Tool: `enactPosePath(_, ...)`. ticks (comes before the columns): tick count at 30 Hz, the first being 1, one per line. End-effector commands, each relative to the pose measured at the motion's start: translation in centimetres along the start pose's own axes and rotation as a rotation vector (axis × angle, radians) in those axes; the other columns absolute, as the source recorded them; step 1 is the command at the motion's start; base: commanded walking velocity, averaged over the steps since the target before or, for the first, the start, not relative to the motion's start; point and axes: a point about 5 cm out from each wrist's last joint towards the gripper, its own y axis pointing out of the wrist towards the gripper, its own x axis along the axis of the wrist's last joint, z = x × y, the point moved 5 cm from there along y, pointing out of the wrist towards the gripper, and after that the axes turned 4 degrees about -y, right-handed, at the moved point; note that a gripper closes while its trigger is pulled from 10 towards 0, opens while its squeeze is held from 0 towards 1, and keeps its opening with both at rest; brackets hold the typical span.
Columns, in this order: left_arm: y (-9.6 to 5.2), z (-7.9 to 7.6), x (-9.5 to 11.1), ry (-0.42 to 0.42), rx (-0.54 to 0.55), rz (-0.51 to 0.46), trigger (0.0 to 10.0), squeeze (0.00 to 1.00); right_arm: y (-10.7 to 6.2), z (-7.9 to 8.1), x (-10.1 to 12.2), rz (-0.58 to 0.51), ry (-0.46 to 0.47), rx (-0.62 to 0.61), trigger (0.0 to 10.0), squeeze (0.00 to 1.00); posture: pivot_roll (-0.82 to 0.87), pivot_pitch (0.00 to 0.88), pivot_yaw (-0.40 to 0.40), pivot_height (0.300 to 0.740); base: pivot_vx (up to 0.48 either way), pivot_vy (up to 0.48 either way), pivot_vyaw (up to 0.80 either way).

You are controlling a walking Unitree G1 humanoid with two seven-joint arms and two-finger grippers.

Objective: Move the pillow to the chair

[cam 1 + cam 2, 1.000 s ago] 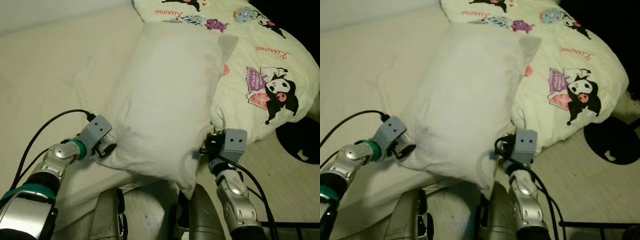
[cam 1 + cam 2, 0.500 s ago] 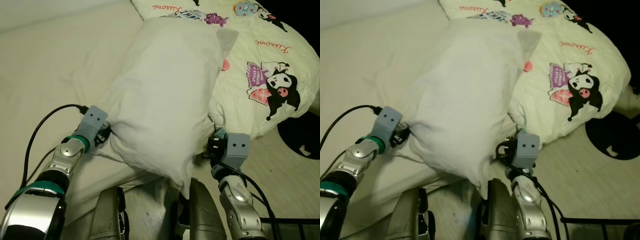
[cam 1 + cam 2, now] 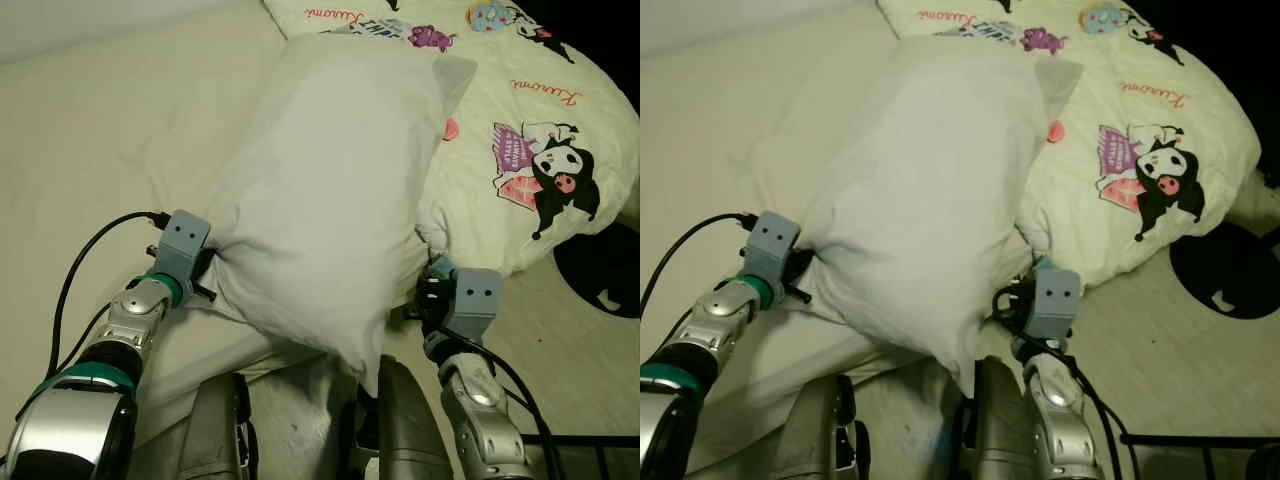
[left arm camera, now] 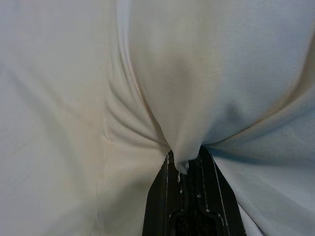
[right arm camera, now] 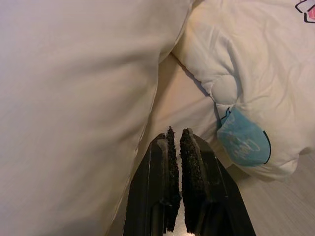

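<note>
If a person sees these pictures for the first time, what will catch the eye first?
First the big white pillow, lying at a slant on the cream bed in front of the robot. The left gripper pinches a fold of its cover at the near left edge, while the right gripper, fingers shut, sits beside its right edge. Behind it to the right lies a comforter printed with cartoon characters.

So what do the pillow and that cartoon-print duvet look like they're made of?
The pillow: plain white woven fabric, probably cotton, matte; it puckers into fine folds where the left gripper pinches it. The duvet: cream printed cloth, matte, puffy, likely fibre-filled.
</note>
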Motion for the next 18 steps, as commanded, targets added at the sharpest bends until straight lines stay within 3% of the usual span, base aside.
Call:
enactPosePath(1, -0.4, 0.3, -1.1, -0.023, -0.014, 0.044, 0.0, 0.00, -0.3, 0.0, -0.9, 0.034, -0.004, 0.004, 10.0, 0.00, -0.06, 0.257, 0.052, 0.611, 0.000, 0.000, 0.00)
enactPosePath(8, -0.9, -0.2, -1.6, -0.096, -0.126, 0.054, 0.0, 0.00, 0.4, -0.4, -0.6, 0.024, 0.008, -0.006, 10.0, 0.00, -0.01, 0.203, 0.036, 0.611, 0.000, 0.000, 0.00)
enactPosePath(9, -1.1, -0.5, -1.3, -0.125, -0.199, 0.038, 0.0, 0.00, 1.3, -0.4, 0.4, -0.002, 0.030, 0.014, 10.0, 0.00, 0.02, 0.178, 0.028, 0.611, 0.000, 0.000, 0.00)
enactPosePath(11, -1.2, -0.6, -1.1, -0.133, -0.227, 0.032, 0.0, 0.00, 1.5, -0.3, 0.7, -0.011, 0.037, 0.020, 10.0, 0.00, 0.02, 0.178, 0.028, 0.611, 0.000, 0.000, 0.00)
enactPosePath(14, -1.7, -1.4, -0.3, -0.164, -0.351, -0.010, 0.0, 0.00, 2.7, -0.9, 1.9, -0.040, 0.073, -0.010, 10.0, 0.00, 0.05, 0.132, 0.019, 0.611, 0.000, 0.000, 0.00)
enactPosePath(17, -1.7, -1.4, -0.3, -0.164, -0.351, -0.010, 0.0, 0.00, 2.7, -0.9, 1.9, -0.040, 0.073, -0.010, 10.0, 0.00, 0.05, 0.132, 0.019, 0.611, 0.000, 0.000, 0.00)
enactPosePath(18, -2.0, -2.0, -0.2, -0.186, -0.410, -0.022, 0.0, 0.00, 3.1, -1.3, 2.2, -0.048, 0.088, -0.026, 10.0, 0.00, 0.06, 0.111, 0.014, 0.611, 0.000, 0.000, 0.00)
